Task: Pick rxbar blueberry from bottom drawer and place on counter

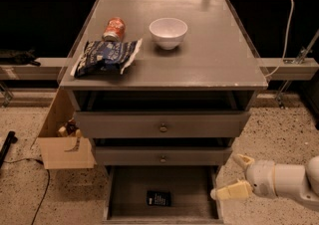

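Note:
The rxbar blueberry (pixel 158 198) is a small dark bar lying flat on the floor of the open bottom drawer (pixel 124 204), near its middle. My gripper (pixel 234 176) is at the lower right, just beside the drawer's right edge and to the right of the bar. Its two pale fingers (pixel 231 190) are spread apart and hold nothing. The counter (pixel 214 55) is the grey cabinet top above.
On the counter stand a white bowl (pixel 168 32), a red can (pixel 114 29) on its side and a blue-and-white chip bag (pixel 105 56). Two knobbed drawers (pixel 162 127) are shut. A cardboard box (pixel 65 147) stands on the floor at the cabinet's left.

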Robot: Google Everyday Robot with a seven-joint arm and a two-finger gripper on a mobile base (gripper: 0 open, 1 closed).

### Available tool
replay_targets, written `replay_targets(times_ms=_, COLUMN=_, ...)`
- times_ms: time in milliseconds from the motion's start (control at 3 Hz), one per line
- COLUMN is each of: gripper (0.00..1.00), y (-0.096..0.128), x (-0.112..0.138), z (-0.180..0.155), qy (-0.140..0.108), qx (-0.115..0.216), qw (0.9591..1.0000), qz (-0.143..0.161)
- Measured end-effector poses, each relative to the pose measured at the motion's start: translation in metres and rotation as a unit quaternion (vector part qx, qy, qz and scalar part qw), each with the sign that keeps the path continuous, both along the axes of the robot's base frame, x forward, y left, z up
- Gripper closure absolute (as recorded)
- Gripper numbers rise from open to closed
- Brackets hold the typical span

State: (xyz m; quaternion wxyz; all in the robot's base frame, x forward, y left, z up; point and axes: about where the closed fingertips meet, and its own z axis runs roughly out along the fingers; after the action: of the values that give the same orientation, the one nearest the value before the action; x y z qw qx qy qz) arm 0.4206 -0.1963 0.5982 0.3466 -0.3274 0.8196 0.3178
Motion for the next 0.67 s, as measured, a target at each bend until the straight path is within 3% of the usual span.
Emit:
replay_targets(times_ms=333, gripper=0.0, y=-0.007, x=0.002, z=0.002, qy=-0.028, qx=-0.012, qw=0.9995, qz=-0.003)
replay_targets(times_ms=667, gripper=0.0, y=0.003, x=0.001, z=-0.013, qy=-0.022, qx=-0.007, qw=0.9997, qz=-0.001)
